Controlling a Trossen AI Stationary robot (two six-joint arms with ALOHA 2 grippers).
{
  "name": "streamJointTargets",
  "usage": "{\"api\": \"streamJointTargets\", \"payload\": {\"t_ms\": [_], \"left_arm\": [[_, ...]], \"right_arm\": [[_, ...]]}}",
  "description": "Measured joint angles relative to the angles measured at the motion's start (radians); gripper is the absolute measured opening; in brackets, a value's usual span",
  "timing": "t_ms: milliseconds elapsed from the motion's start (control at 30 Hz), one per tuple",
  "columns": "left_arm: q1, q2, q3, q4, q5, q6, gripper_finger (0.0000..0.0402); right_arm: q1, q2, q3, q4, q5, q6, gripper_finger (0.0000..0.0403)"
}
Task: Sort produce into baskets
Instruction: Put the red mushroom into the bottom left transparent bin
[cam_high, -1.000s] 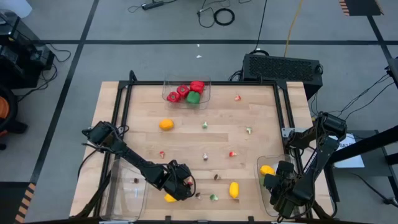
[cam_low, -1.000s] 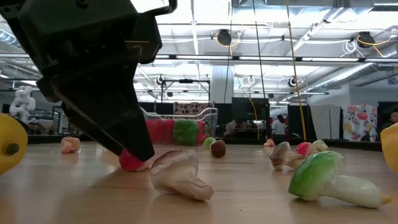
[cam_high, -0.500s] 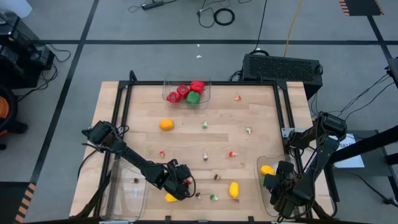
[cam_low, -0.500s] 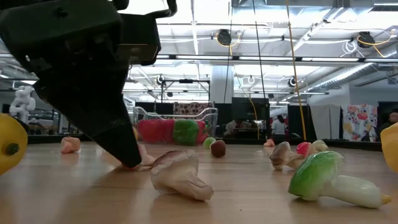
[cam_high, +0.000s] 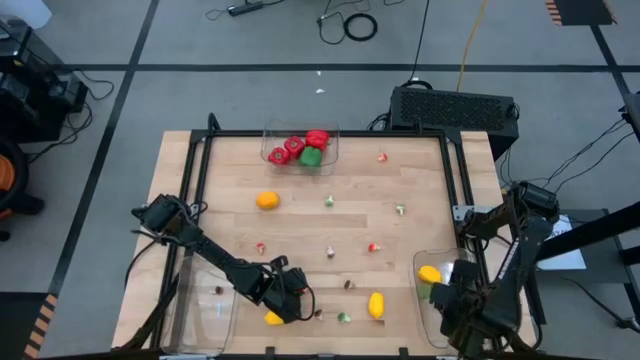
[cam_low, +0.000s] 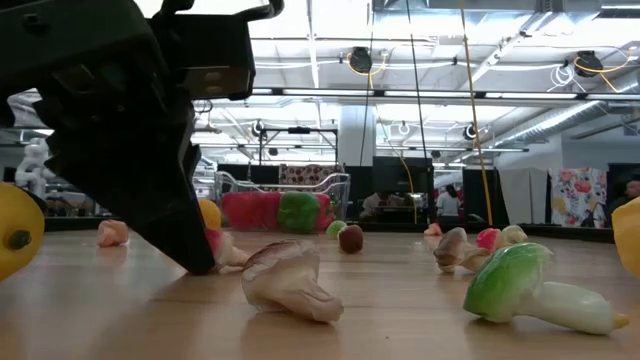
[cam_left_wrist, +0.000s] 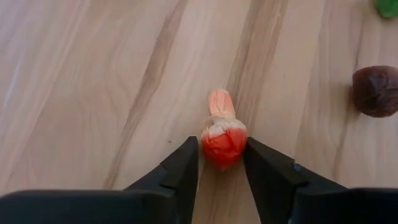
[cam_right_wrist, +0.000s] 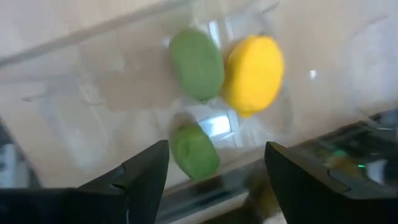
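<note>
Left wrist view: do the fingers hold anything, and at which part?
The left gripper has its fingers on both sides of a small red radish, at its round red end; a firm grip cannot be confirmed.

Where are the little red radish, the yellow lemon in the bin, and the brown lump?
red radish (cam_left_wrist: 224, 142), left wrist view, its red bulb
yellow lemon (cam_right_wrist: 254, 74), right wrist view, its middle
brown lump (cam_left_wrist: 377, 91), left wrist view, its middle

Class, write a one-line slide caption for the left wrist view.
Left gripper closing its two dark fingers around a small red-and-pink toy vegetable lying on the wooden table.
</note>
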Motion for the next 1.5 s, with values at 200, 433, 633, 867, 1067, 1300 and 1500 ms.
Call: {"api": "streamJointTargets", "payload": {"t_ms": [200, 433, 633, 867, 1067, 1300, 1500], "left_arm": [[0.0, 0.0, 0.0, 0.005, -0.001, 0.027, 0.0126], [-0.003, -0.029, -0.002, 0.04, 0.004, 0.08, 0.0125], [-0.001, -0.029, -0.002, 0.043, 0.013, 0.081, 0.0125], [-0.001, -0.029, -0.002, 0.054, 0.013, 0.086, 0.0124], [-0.001, -0.029, -0.002, 0.053, 0.005, 0.086, 0.0124], [-0.001, -0.029, -0.002, 0.053, -0.013, 0.087, 0.0124], [0.0, -0.029, -0.002, 0.051, -0.033, 0.089, 0.0112]], "right_arm": [[0.014, 0.0, 0.171, -0.14, 0.149, 0.014, 0.0258], [0.013, 0.0, 0.259, -0.179, 0.423, -0.04, 0.0258], [0.01, 0.0, 0.262, -0.179, 0.55, -0.087, 0.0258], [0.01, 0.0, 0.262, -0.179, 0.591, -0.093, 0.0258], [0.01, 0.0, 0.262, -0.174, 0.607, -0.091, 0.0258], [0.01, 0.0, 0.262, -0.161, 0.607, -0.089, 0.0258], [0.01, 0.0, 0.262, -0.16, 0.607, -0.089, 0.0258]]}}
